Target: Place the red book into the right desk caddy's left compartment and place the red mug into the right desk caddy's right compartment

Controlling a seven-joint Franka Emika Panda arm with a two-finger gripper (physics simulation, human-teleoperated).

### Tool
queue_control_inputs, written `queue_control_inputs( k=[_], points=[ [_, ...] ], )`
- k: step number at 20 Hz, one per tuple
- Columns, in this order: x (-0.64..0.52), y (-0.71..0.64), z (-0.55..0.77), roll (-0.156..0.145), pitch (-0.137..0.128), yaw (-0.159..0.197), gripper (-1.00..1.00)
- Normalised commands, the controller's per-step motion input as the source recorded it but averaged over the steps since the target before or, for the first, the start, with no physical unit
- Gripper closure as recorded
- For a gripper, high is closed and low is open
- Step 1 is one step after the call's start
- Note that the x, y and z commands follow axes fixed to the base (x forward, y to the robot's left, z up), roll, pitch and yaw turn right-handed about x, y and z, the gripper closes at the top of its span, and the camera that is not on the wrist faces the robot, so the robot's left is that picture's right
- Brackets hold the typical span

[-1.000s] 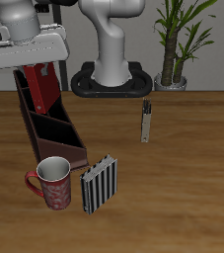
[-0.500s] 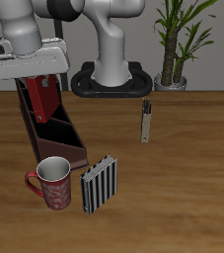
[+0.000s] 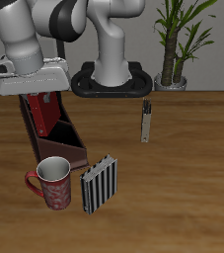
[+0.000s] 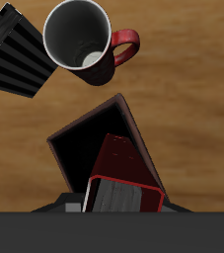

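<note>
One slim dark-red book is held in the gripper, partway down into the maroon caddy.

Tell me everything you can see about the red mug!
The red mug is red with a paler mottled pattern, a pale grey rim and a grey inside that looks empty. One red loop handle sticks out from its side. It stands upright on the wooden table, near the front edge, just in front of the right desk caddy and beside the striped book. Nothing grips it.

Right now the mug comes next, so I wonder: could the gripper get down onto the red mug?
Probably yes: the red mug stands upright and uncovered; the striped book stands close beside it.
</note>
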Motion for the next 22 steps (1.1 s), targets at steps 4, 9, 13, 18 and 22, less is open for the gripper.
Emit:
queue_control_inputs(
  k=[4,9,13,18,22],
  points=[
    [0.07,0.04,-0.26,0.001,0.037,-0.013,1.0],
    [0.07,0.06,-0.18,0.012,0.027,-0.003,1.0],
    [0.08,0.06,-0.27,-0.004,0.035,-0.006,1.0],
    [0.08,0.02,-0.24,0.0,0.043,-0.008,1.0],
    [0.06,0.01,-0.26,-0.014,0.04,0.014,1.0]
  ],
)
